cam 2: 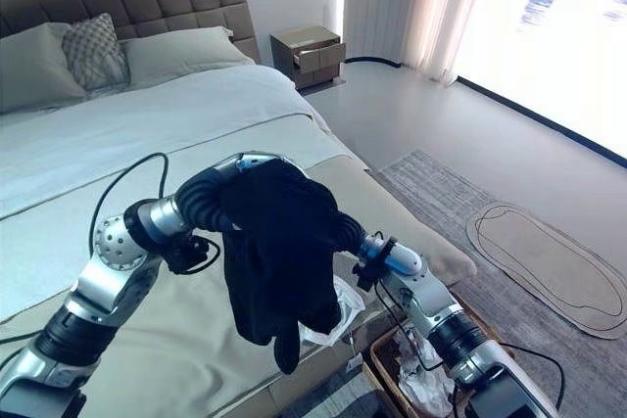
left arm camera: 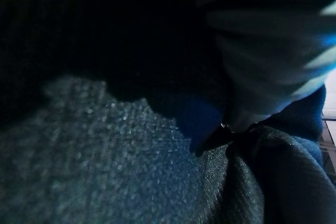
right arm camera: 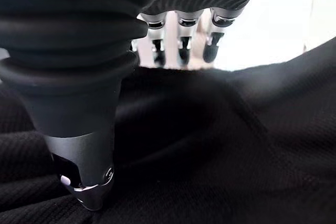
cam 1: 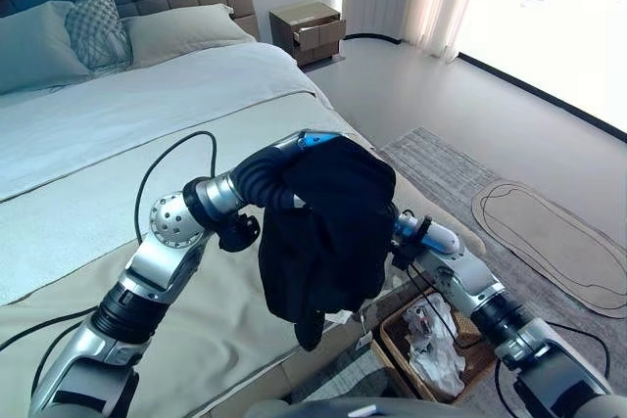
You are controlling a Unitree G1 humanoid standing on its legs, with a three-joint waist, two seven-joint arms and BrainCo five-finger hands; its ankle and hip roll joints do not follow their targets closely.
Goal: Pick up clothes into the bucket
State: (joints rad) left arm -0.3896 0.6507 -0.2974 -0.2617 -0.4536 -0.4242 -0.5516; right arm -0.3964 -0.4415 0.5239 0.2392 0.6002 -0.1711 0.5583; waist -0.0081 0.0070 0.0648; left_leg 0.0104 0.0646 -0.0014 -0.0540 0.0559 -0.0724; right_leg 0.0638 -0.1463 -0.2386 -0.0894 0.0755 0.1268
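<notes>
A black garment hangs draped over my left hand above the bed's near edge; the dark ribbed left wrist cover sticks out of it on the left. The left hand itself is buried in the cloth. My right hand reaches into the garment from the right with straight fingers, and the black cloth lies between them and the thumb. A woven basket stands on the floor below my right arm, holding white clothes. A white piece lies at the bed edge under the garment.
The bed with pillows fills the left side. A brown nightstand stands at the far wall. A grey rug and a beige mat lie on the floor to the right.
</notes>
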